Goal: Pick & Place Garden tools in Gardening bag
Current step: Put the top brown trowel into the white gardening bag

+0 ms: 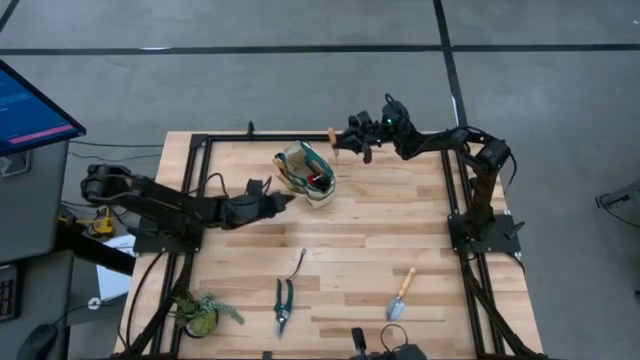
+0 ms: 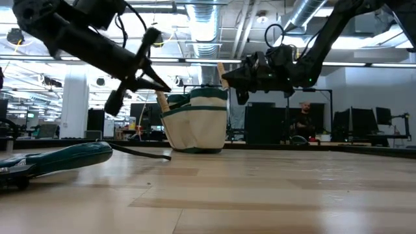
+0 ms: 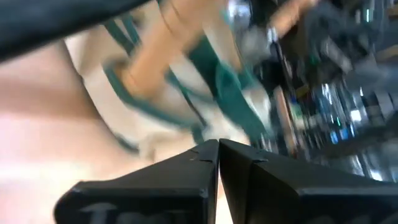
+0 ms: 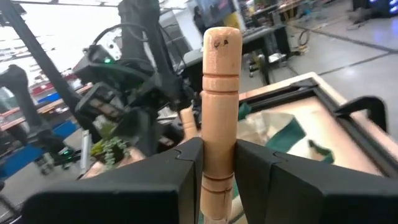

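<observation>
The bag [image 1: 306,172] sits near the table's [image 1: 380,240] far edge, the right gripper [image 1: 340,141] beside it clamped on a trowel [image 4: 221,99], which next needs lowering in; the left gripper [image 1: 283,199], shut and empty, waits alongside.

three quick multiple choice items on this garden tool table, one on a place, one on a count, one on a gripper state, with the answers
1. Where is the gardening bag?
A. near the table's far edge, between the two grippers
B. at the near edge by the plant
C. off the table

2. How many tools lie loose along the near part of the table?
A. one
B. two
C. five

3. What is the right gripper doing?
A. hanging open
B. shut on nothing
C. clamping a wooden handle

Answers:
1 A, the high view shows it there.
2 B, pruning shears, trowel.
3 C, the wooden handle stands between its fingers.
</observation>
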### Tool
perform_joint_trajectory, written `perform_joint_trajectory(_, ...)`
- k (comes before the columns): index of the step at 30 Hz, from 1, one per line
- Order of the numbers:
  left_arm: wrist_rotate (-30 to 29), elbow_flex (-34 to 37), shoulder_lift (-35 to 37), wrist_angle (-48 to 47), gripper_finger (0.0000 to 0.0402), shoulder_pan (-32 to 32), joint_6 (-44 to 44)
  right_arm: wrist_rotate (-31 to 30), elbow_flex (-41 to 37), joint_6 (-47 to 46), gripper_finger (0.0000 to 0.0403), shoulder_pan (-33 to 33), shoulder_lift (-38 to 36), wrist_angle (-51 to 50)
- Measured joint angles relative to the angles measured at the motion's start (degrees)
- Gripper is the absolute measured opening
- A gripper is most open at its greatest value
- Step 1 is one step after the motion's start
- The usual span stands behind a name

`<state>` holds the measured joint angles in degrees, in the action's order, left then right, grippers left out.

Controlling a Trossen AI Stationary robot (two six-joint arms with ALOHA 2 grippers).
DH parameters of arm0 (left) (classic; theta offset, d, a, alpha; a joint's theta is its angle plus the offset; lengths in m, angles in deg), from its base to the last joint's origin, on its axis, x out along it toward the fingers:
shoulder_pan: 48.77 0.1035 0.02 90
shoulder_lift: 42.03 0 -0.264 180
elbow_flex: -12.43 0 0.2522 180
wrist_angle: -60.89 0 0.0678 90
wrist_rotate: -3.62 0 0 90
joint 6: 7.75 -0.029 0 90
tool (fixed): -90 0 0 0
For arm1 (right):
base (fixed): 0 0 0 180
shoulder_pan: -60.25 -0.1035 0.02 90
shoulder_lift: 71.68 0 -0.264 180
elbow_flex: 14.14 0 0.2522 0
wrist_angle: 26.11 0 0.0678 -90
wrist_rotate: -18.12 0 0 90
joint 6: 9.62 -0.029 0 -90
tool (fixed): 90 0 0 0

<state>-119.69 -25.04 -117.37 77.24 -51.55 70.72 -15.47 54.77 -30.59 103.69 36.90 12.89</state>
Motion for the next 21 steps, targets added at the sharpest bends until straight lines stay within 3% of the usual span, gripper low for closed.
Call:
perform_joint_trajectory(2,3.09,-0.45,3.15,-8.43,0.0000,-0.10,3.46,-1.39,0.02,-0.08,0.0055,0.02,-0.03,-0.14)
perform_joint_trajectory(5,4.31,-2.32,7.13,-29.86,0.0000,-0.09,11.32,-3.32,0.00,-0.09,0.0055,0.07,-0.03,-0.66)
perform_joint_trajectory(9,-1.10,-3.26,8.97,-42.92,0.0000,1.70,17.38,-4.75,0.02,0.10,0.0055,0.34,-0.03,-0.49)
perform_joint_trajectory(12,-5.07,-3.28,7.45,-42.24,0.0000,4.73,17.80,-5.48,0.02,0.39,0.0055,0.66,-0.01,-1.52)
perform_joint_trajectory(15,-5.33,-3.27,4.47,-39.55,0.0000,8.14,17.82,-5.53,0.02,0.88,0.0055,0.67,0.00,-2.39)
perform_joint_trajectory(21,-5.49,-3.25,-2.27,-25.20,0.0000,12.04,16.08,-6.61,0.02,1.88,0.0055,-0.53,0.00,-4.42)
